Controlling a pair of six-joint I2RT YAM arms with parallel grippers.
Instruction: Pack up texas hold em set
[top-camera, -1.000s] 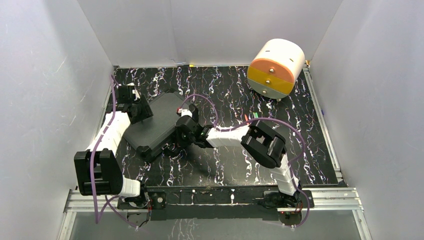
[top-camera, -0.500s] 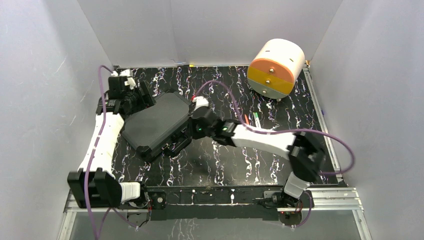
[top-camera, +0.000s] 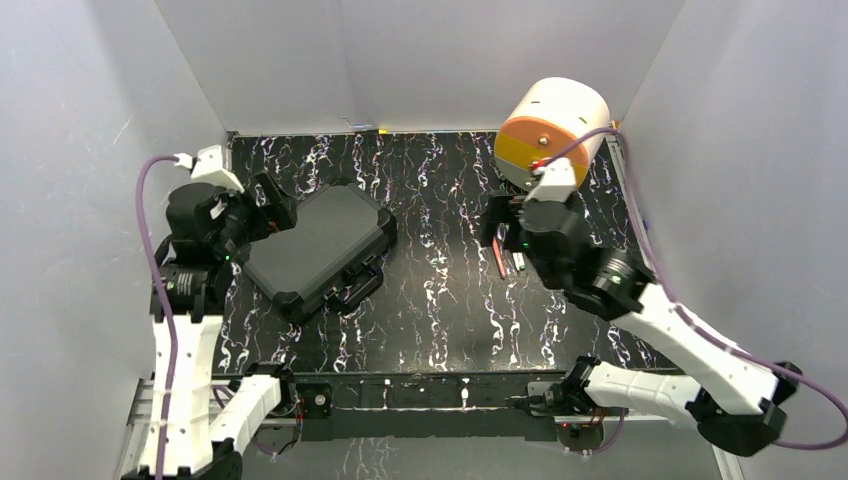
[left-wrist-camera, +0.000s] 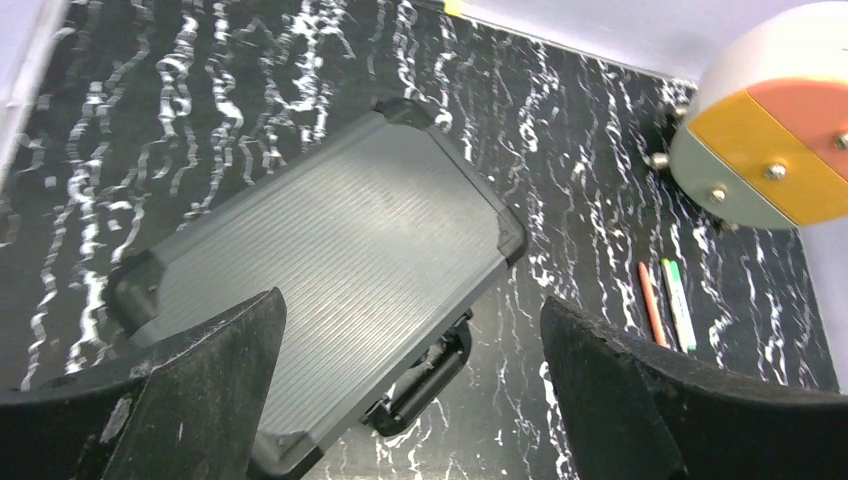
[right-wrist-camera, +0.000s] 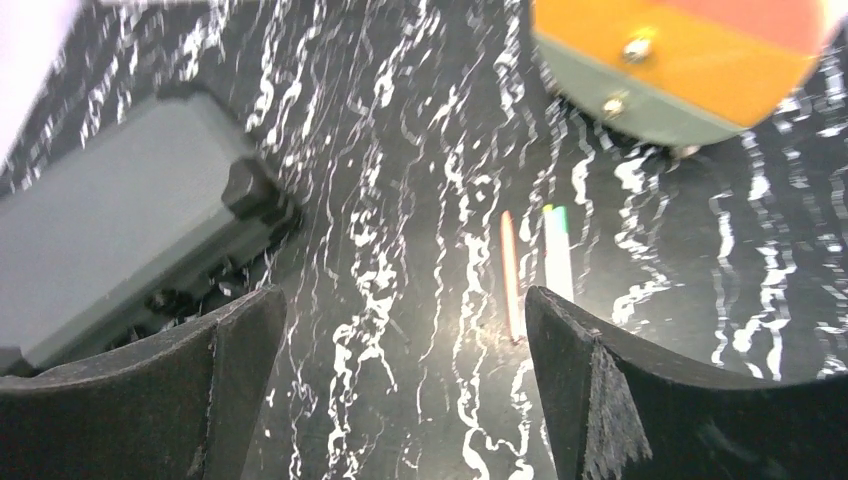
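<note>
Both jaws gape wide, empty: left gripper (left-wrist-camera: 410, 305) above the closed case (left-wrist-camera: 330, 250), right gripper (right-wrist-camera: 402, 295) above the pens (right-wrist-camera: 556, 260).

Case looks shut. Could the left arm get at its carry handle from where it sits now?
Probably yes. The left gripper is open above the case, and the handle on its side edge lies exposed, nothing covering it. The right gripper is away over the pens.
</note>
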